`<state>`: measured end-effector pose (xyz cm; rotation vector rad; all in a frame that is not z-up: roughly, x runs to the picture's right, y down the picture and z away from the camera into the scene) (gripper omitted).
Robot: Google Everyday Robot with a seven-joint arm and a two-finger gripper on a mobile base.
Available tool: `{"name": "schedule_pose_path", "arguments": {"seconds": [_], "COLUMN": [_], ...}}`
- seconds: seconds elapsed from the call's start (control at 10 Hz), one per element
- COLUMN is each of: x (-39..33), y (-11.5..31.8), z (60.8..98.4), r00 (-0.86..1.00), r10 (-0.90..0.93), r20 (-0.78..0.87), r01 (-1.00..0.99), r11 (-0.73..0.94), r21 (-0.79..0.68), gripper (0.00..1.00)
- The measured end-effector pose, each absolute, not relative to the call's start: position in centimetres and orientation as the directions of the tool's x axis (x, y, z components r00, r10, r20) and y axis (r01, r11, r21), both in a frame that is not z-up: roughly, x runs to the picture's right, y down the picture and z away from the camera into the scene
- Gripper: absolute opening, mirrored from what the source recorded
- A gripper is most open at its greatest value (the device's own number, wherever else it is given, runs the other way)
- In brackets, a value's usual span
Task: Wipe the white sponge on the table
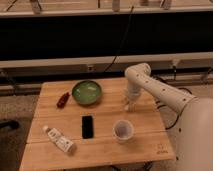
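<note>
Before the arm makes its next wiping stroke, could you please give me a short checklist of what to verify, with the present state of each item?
1. Gripper a little above the table surface, right of the green bowl: ok.
2. White sponge under the gripper: cannot tell; no separate block shows at its tip.
3. Gap between the green bowl and the gripper: ok, they are apart.
4. Translucent cup out of the stroke path: not ok; it stands just in front of the gripper, so a stroke toward the near edge would probably hit it.
5. Black phone and white bottle away from the gripper: ok, both lie well to the left.
</note>
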<state>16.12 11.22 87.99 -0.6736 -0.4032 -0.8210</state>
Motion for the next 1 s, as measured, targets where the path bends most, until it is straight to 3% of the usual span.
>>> {"name": "schedule_pose_path", "arguments": {"seconds": [0.4,1.0], "x": [16.4,12.4], "y": [14.9,16.2], "z": [84.6,83.6], "r00": [0.593,0.480], "r10": [-0.494,-0.470], "r20": [0.636,0.740], "r01": [0.798,0.856], "r11": [0.467,0.436], "r21": [-0.381,-0.279], "gripper": [0.00,0.00]}}
